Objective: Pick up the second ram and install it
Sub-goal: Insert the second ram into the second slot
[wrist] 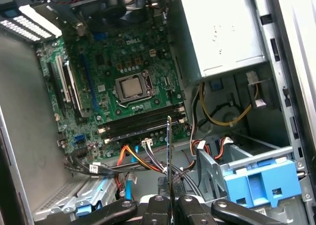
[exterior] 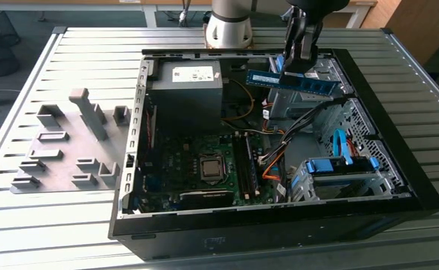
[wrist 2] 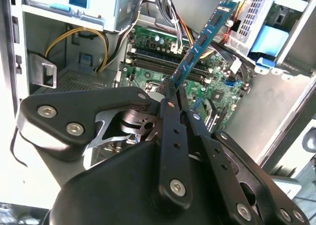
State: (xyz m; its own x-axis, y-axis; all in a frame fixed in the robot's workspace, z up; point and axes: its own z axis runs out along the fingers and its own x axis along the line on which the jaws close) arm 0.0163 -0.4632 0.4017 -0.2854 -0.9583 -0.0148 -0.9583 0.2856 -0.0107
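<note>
Aloft, end effector (exterior: 290, 70) clamps second ram (exterior: 315, 85) over the case (exterior: 280, 232)

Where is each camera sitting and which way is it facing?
Exterior view: off the arm, high, looking down into the open computer case; arm and hand show.
First wrist view: behind the hand, facing the motherboard.
Second wrist view: beside the hand's linkage, also facing the motherboard.
All three share the RAM stick clamped in the hand.

1. Exterior view: high, well back, looking down on the open case (exterior: 280, 239) and bench (exterior: 92, 50).
2. Both wrist views: close behind the hand (wrist 2: 171, 85) (wrist: 169, 184), facing into the case; they share the motherboard (wrist: 98, 76) (wrist 2: 148, 37).
</note>
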